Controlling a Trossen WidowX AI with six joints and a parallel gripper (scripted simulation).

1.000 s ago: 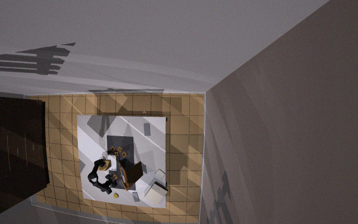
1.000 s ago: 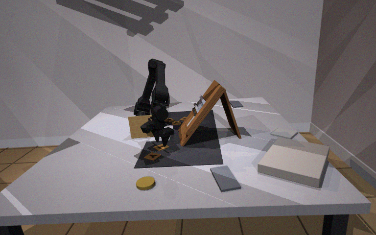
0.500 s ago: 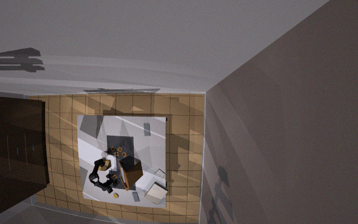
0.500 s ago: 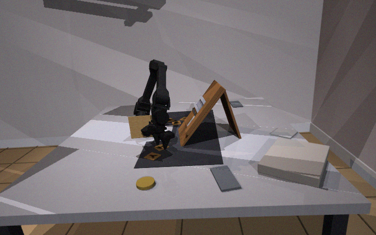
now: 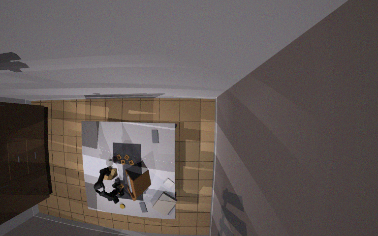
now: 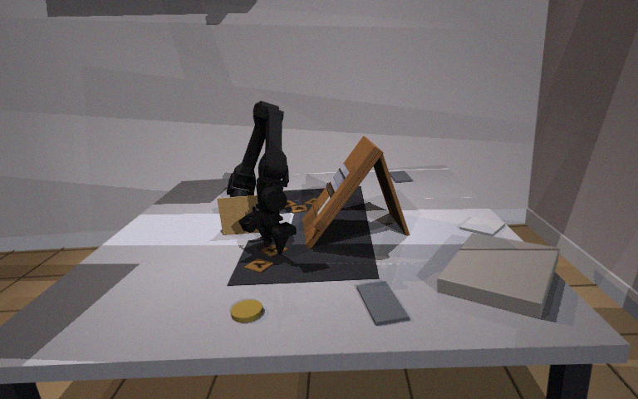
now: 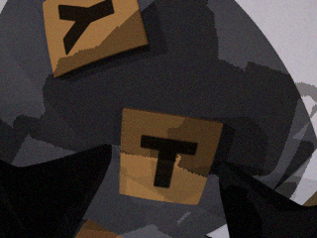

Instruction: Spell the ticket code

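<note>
My gripper [image 7: 166, 161] [image 6: 274, 246] is open, its fingers low on either side of the T tile [image 7: 139, 178] [image 6: 268, 252], with nothing gripped. The Y tile [image 7: 94, 35] [image 6: 257, 265] lies flat beside it on the dark mat [image 6: 338, 263] [image 5: 126, 148]. Several other tiles lie at the mat's far end, among them one tile [image 5: 126, 157] and another tile [image 5: 131, 162], letters too small to read. The tilted wooden board [image 6: 350, 180] stands on the mat, right of my gripper in the exterior view. Its rail and ticket cannot be read from here.
A tan block [image 6: 230, 216] [image 5: 112, 173] stands by the arm. A yellow disc [image 6: 247, 310] [image 5: 122, 206] and a grey slab [image 6: 382, 302] [image 5: 143, 207] lie near the front. A beige box [image 6: 498, 277] and a white slab [image 6: 482, 224] sit right; another grey slab [image 5: 155, 136] lies far back.
</note>
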